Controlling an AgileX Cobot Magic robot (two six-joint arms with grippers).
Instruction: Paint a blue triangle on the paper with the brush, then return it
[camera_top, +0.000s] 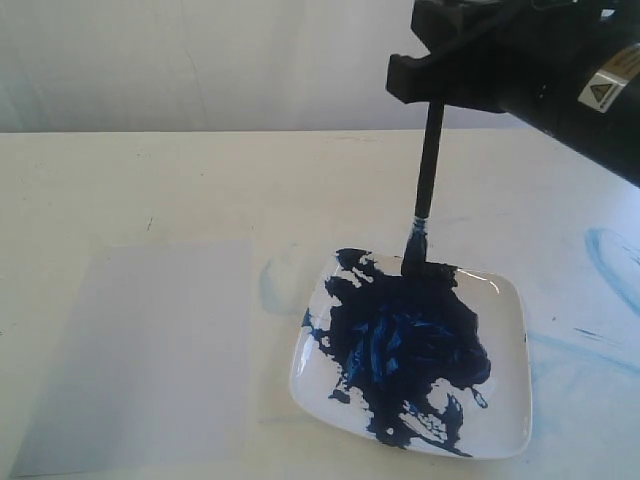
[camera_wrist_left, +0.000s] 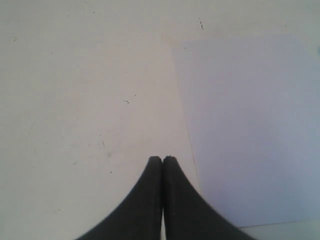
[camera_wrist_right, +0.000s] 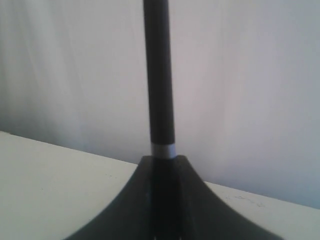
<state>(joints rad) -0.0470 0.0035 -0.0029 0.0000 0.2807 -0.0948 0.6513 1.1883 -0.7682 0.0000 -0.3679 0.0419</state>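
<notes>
Brush (camera_top: 430, 160): held upright, upper right of frame, bristles set in blue paint (camera_top: 410, 345) at upper edge of plate (camera_top: 508, 400).
Right gripper (camera_top: 437, 95): clenched on brush handle.
Paper (camera_top: 140, 350): laid flat, lower left, apart from plate.
Left gripper (camera_wrist_left: 162, 161): pressed closed, empty, beside paper edge.

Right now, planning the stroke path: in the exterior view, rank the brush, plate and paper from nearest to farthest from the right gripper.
1. brush: clamped in the right gripper, hanging straight down.
2. plate: below the gripper, on the right.
3. paper: far left.
</notes>
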